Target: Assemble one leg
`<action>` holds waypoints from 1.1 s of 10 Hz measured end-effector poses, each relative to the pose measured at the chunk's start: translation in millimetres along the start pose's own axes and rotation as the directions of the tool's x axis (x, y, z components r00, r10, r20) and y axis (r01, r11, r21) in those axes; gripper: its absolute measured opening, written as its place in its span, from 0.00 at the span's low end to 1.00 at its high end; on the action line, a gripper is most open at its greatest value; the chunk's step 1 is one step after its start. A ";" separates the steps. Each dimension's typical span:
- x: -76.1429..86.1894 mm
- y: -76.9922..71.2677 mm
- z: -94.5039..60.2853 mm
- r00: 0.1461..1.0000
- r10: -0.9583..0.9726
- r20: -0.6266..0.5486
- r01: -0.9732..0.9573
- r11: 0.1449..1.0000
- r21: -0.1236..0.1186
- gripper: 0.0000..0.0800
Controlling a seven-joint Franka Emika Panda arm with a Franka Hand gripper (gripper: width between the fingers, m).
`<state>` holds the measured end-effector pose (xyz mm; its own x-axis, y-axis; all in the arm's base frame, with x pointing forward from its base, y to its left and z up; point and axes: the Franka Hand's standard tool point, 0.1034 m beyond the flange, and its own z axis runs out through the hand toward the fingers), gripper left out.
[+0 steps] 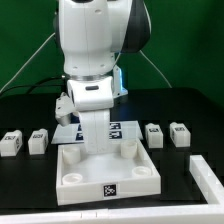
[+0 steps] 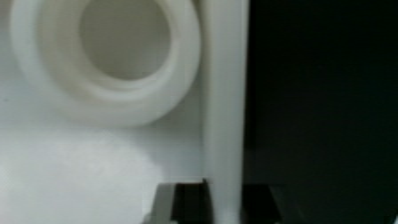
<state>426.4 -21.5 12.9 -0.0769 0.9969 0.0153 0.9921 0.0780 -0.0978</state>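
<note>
Clamp on or off: on.
Your gripper [image 2: 222, 205] straddles the large flat white square panel [image 1: 75, 178] at its rim; the small white plastic leg [image 1: 153, 134] lies well apart from the fingers. A loose pinch would likely let the panel skew.

the arm's shell [image 1: 95, 40], upper middle of the frame, is smooth white plastic with a soft gloss. the table [image 1: 30, 195] is matt black. the panel [image 1: 85, 175], lower centre, is smooth matt white plastic; up close its round socket [image 2: 107, 50] shows a faint sheen. the legs on the table are the same white plastic. the fingers [image 2: 185, 203] look dull black. tags [image 1: 11, 140] on the loose legs [image 1: 12, 146], mid left, look like flat printed paper.
</note>
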 end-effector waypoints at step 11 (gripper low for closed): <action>74.8 74.7 -16.7 0.994 0.105 -0.008 -0.105 0.993 0.047 0.08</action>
<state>496.4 58.8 23.4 0.0286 0.9995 0.0127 0.9890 -0.0265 -0.1455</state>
